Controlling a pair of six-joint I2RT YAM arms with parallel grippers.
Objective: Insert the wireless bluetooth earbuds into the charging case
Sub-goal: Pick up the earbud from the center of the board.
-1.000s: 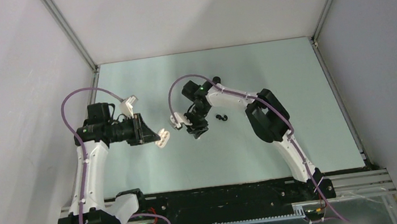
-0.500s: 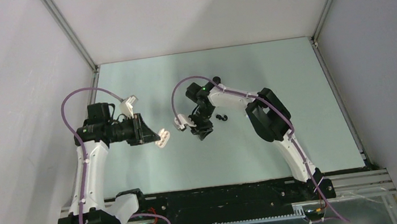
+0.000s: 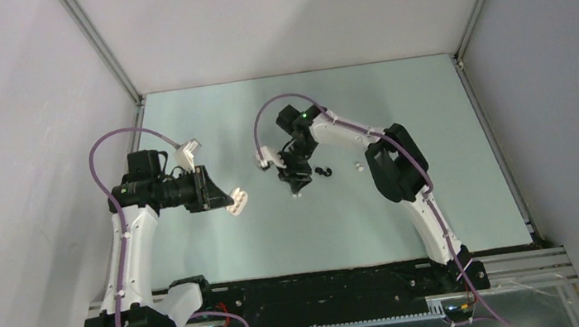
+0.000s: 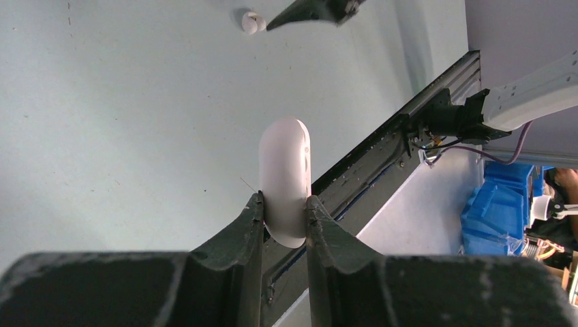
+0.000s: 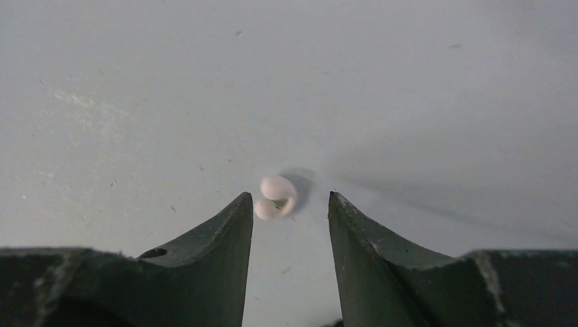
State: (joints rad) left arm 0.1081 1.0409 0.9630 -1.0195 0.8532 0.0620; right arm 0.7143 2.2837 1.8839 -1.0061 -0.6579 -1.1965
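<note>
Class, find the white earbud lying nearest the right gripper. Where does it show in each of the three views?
Top external: the white earbud, mid-table, just below the dark jaws.
Left wrist: top edge, left of centre.
Right wrist: centre, at the open jaws' gap.
Shared landmark: the right gripper, beside it everywhere.

earbud (image 5: pixel 276 197) on table (image 5: pixel 409 82), just before right tool (image 5: pixel 290 199)

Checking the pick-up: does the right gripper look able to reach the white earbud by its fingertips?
Probably yes: the right gripper is open and the white earbud lies on the table just beyond its tips, unobstructed.
</note>
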